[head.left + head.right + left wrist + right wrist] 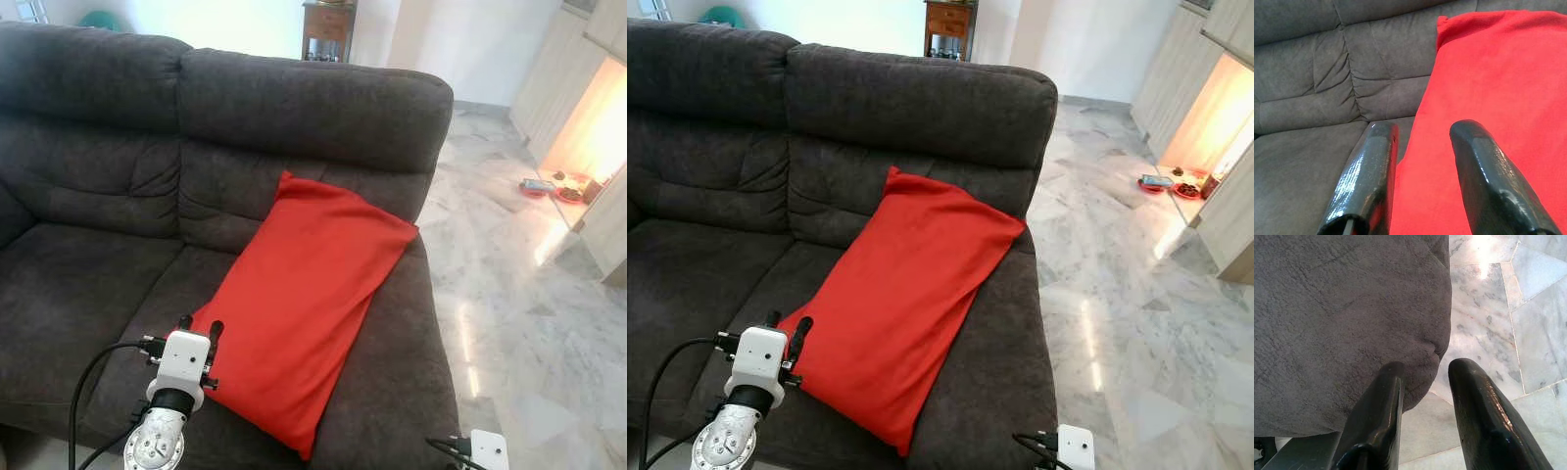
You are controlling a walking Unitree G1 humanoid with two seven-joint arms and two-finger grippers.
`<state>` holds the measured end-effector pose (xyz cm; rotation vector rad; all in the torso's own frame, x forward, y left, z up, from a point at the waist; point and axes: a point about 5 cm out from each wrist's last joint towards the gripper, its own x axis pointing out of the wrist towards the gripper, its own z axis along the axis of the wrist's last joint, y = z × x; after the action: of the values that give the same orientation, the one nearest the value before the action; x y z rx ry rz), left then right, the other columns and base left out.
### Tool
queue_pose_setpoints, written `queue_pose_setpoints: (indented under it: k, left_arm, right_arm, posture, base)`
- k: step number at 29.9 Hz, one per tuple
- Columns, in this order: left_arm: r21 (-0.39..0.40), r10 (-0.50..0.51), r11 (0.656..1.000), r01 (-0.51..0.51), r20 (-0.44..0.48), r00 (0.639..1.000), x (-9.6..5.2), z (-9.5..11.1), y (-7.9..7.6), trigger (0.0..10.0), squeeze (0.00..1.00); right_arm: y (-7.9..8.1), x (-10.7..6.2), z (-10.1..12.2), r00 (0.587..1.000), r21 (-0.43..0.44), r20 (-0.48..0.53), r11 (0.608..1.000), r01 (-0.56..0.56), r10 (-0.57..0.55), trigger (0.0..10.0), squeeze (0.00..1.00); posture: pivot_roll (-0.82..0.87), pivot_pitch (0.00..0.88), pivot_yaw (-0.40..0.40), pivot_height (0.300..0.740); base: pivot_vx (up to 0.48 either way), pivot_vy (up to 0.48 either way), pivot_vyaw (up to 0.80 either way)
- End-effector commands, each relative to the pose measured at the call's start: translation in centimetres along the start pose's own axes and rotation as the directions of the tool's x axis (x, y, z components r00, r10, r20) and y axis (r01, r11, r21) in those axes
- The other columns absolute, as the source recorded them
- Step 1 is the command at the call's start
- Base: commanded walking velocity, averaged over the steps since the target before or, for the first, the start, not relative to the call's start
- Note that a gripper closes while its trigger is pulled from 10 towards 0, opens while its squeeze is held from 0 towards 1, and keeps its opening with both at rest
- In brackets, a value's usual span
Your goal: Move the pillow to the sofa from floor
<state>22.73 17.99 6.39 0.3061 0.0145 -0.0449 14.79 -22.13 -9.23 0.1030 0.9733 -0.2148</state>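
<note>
On the sofa point(88, 264), a red pillow point(304, 304) leans against the backrest.
Left gripper point(1420, 161), fingers apart, beside the pillow's lower edge; right gripper point(1422, 401) likewise apart.

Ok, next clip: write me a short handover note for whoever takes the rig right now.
Left gripper: open, empty, at the lower left edge of the red pillow.
Right gripper: open, empty, low by the sofa's front right corner, over the marble floor.
Pillow: lies on the right seat, top leaning on the backrest.
Done: pillow is on the sofa.
Left: apparently just pull the arms back.
</note>
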Motion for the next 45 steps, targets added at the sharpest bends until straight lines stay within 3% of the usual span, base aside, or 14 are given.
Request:
queue_pose_setpoints:
  k: [1, 33, 40, 45]
  left_arm:
    - [-0.001, -0.014, 1.000, 0.014, 0.017, 1.000, 0.1, 0.4, -0.2, 10.0, 0.00]
    - [0.006, -0.025, 1.000, 0.025, -0.003, 1.000, -0.1, -0.3, -0.3, 10.0, 0.00]
    - [-0.023, 0.010, 1.000, -0.014, -0.161, 0.987, 0.1, -3.6, 0.4, 10.0, 0.00]
    - [-0.027, 0.025, 0.999, -0.036, -0.324, 0.946, -0.3, -6.8, 1.3, 10.0, 0.00]
  right_arm:
    - [-0.3, -0.1, -0.1, 1.000, 0.000, -0.006, 1.000, 0.007, -0.007, 10.0, 0.00]
    - [-0.2, -0.1, -0.3, 1.000, -0.007, -0.020, 1.000, -0.006, 0.006, 10.0, 0.00]
    - [0.0, 0.0, -0.2, 1.000, -0.011, -0.019, 1.000, -0.014, 0.013, 10.0, 0.00]
    - [0.1, 0.0, -0.2, 1.000, -0.010, -0.018, 1.000, -0.018, 0.018, 10.0, 0.00]
  posture:
    - [0.16, 0.000, -0.103, 0.740]
    - [0.17, 0.000, -0.103, 0.740]
    - [0.17, 0.000, -0.102, 0.740]
    - [0.18, 0.001, -0.099, 0.740]
  base:
    - [-0.240, 0.000, 0.00]
    - [-0.274, 0.000, 0.00]
    - [0.000, 0.000, 0.00]
    - [0.000, 0.000, 0.00]
